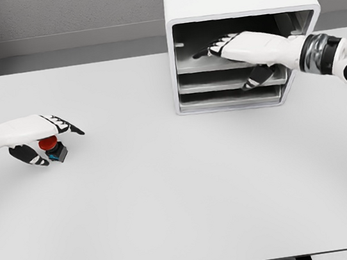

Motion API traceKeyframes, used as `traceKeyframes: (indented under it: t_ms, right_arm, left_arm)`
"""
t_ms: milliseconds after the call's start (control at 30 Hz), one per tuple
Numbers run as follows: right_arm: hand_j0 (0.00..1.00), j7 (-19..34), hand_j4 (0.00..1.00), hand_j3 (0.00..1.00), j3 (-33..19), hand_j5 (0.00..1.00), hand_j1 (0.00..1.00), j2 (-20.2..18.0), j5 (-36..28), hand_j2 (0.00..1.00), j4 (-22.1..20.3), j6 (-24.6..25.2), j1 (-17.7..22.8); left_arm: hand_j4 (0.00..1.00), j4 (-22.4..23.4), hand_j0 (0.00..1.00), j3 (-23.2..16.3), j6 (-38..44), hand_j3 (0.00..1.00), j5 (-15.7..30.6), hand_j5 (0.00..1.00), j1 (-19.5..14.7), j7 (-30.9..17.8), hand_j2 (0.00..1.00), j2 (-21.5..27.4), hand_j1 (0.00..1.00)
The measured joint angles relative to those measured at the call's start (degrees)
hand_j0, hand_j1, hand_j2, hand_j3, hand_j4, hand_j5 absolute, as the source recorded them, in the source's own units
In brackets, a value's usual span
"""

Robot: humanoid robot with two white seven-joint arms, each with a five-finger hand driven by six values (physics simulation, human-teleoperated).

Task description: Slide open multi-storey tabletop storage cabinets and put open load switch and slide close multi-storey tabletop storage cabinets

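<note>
meanwhile the left hand (35, 138) was open around the red-topped switch (52, 149) on the table (170, 195), ready to carry it, while the right hand (246, 52), fingers extended and holding nothing, reached into the cabinet (233, 5) at its upper drawer (216, 62), likely to pull it.

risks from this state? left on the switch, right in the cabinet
1. The right robot hand reaches inside the cabinet over the shelves; it could snag or shove the cabinet when withdrawn.
2. The left robot hand sits loosely around the switch, far from the cabinet; the grip may slip during the carry.
3. With the right arm blocking the opening, the hands could collide.
</note>
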Motion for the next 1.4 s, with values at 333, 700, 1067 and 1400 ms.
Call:
traceKeyframes:
  t_ms: [333, 700, 1067, 1400]
  right_arm:
    - [1.0, -0.02, 1.0, 1.0, 1.98, 1.0, 1.0, 0.23, 0.98, 1.0, 2.01, -0.29, 0.0]
    - [1.0, -0.77, 1.0, 1.0, 2.92, 1.0, 1.0, -3.06, 1.22, 1.0, -2.79, 0.23, 2.28]
    - [1.0, -1.05, 1.0, 1.0, 2.55, 1.0, 1.0, -6.22, -0.27, 1.0, -7.23, -0.74, 4.48]
    - [1.0, -0.13, 1.0, 1.0, -1.87, 1.0, 1.0, -7.95, -0.29, 1.0, -9.88, -6.28, 8.79]
  left_arm:
    - [0.86, -0.23, 0.86, -0.74, 0.0, 0.86, 0.0, 0.86, -0.35, 0.0, 0.86, 0.46, 0.86]
    - [0.72, -0.15, 0.72, -0.75, 0.01, 0.72, -0.09, 0.72, -0.27, 0.0, 0.72, 1.23, 0.72]
    - [0.66, -0.25, 0.66, -0.87, 0.0, 0.66, -0.08, 0.66, -0.18, 0.0, 0.66, 1.53, 0.66]
    - [0.44, -0.86, 0.44, -1.12, 0.03, 0.44, -0.02, 0.44, -0.18, 0.03, 0.44, 1.9, 0.44]
